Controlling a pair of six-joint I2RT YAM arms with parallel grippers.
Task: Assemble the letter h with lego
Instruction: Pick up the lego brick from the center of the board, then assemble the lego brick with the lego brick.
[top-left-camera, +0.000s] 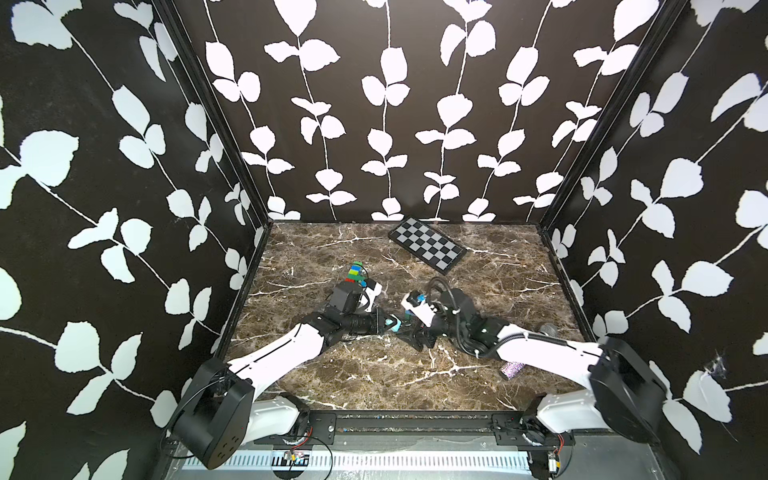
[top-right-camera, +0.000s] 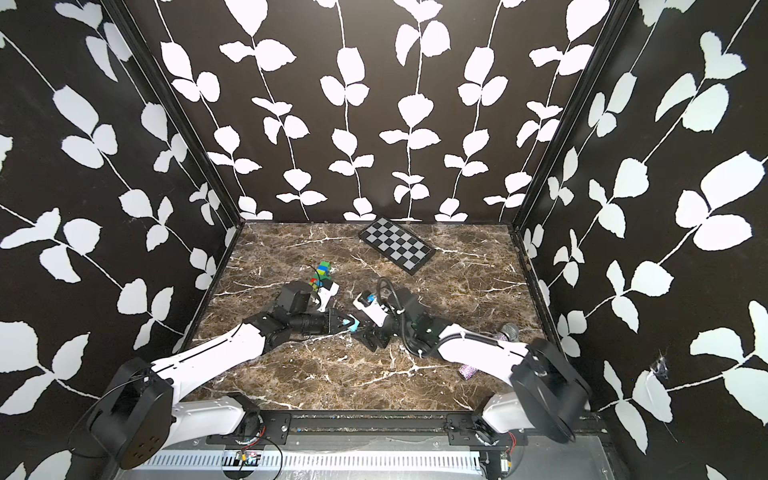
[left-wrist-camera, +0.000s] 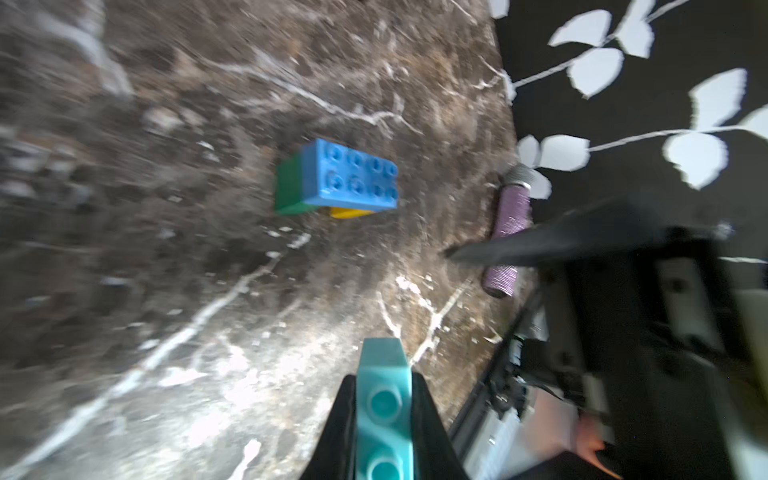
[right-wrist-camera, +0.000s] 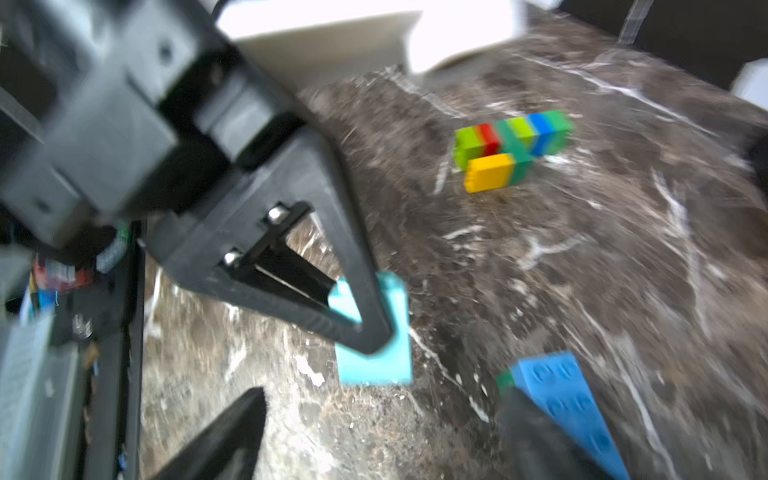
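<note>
lego first: a pale blue brick (left-wrist-camera: 384, 399) is clamped between the fingers of the left tool (left-wrist-camera: 384, 376), over the middle of the counter (top-left-camera: 374, 374). the right tool (right-wrist-camera: 384, 399) faces it from the right with its fingers spread apart, holding nothing. one finger is just beside a joined blue, green and yellow piece (left-wrist-camera: 349, 178) lying on the counter. a striped multicolour stack (top-left-camera: 355, 272) sits farther back, to the left. both wrist views are blurred.
</note>
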